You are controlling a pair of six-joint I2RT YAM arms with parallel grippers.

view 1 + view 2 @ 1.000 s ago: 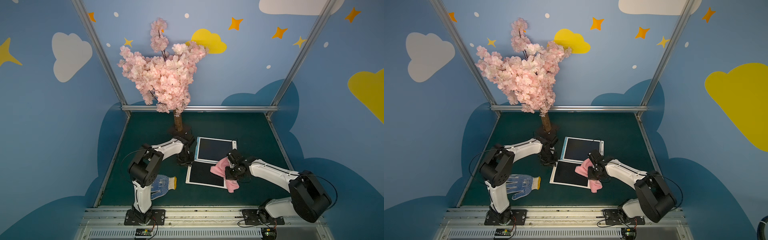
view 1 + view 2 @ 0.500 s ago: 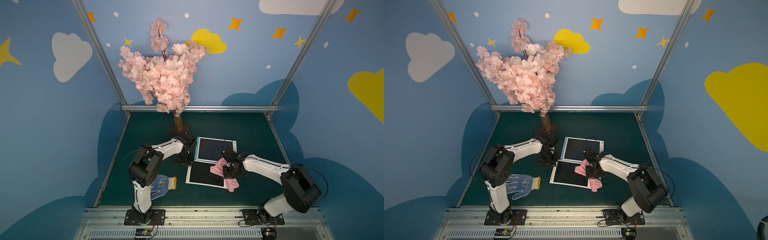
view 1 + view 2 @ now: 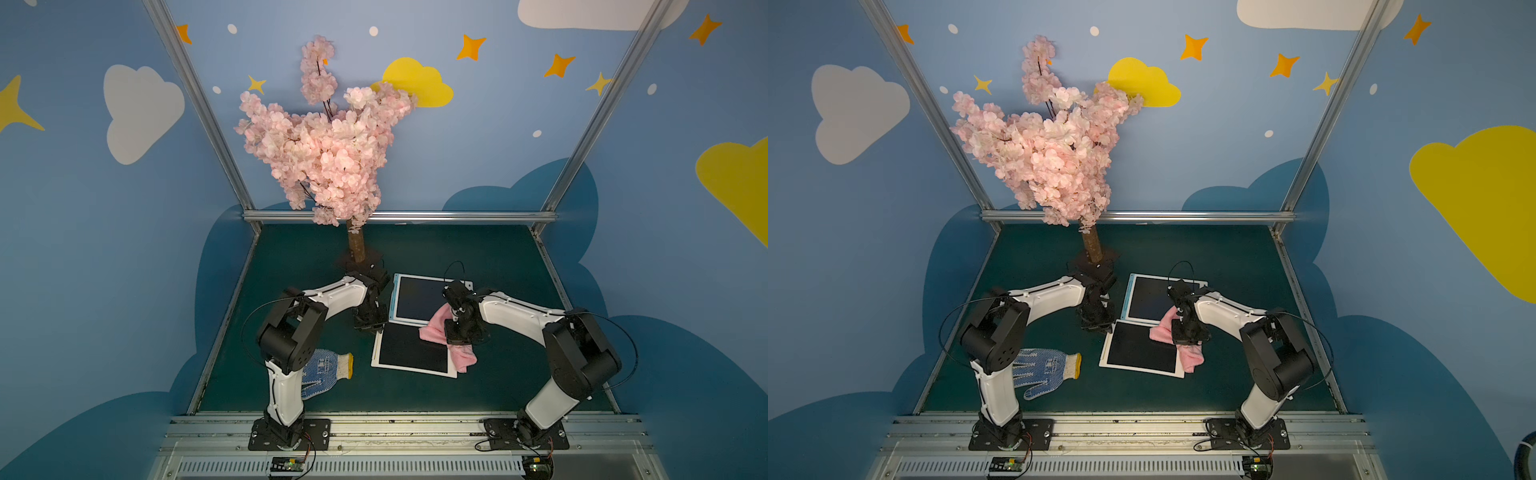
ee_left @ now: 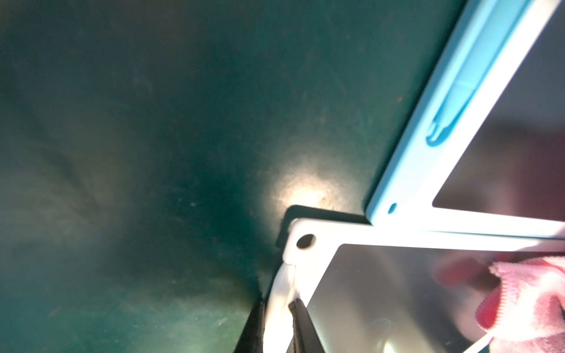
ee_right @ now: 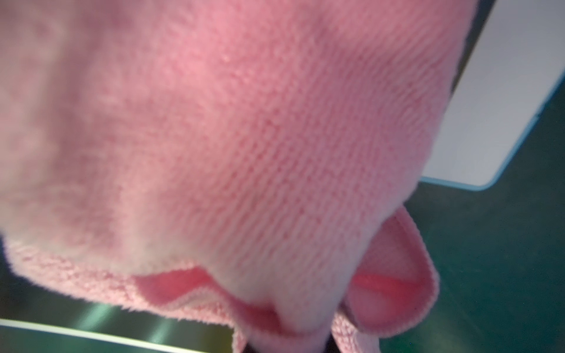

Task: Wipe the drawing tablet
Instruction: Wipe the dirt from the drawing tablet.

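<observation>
The white-framed drawing tablet [image 3: 411,353] lies flat near the middle of the surface [image 3: 498,257]. Its far edge meets a second, blue-framed tablet [image 3: 417,297]; from where I stand I can't quite tell whether the two overlap or only touch. The left gripper [image 4: 276,308] is pinched nearly closed on the thin frame at the tablet's far-left corner, pinning it. The right gripper [image 3: 459,332] is fully closed on a bunched pink cloth [image 3: 434,330]. The cloth sits on the screen's far-right part and trails off the tablet's right edge onto the surface. The worry is that corner hold: it is a small bite on a slim rim. A firm stroke toward it could make the tablet pivot or pop free and shove the blue-framed one. The cloth is wadded, so only a narrow fold may meet the screen and leave most of it unwiped. The trailing end could catch on the frame and pull out of the grip. Pressing too low risks hard fingertips scraping the screen. A long sweep leftward brings the two arms close together.
</observation>
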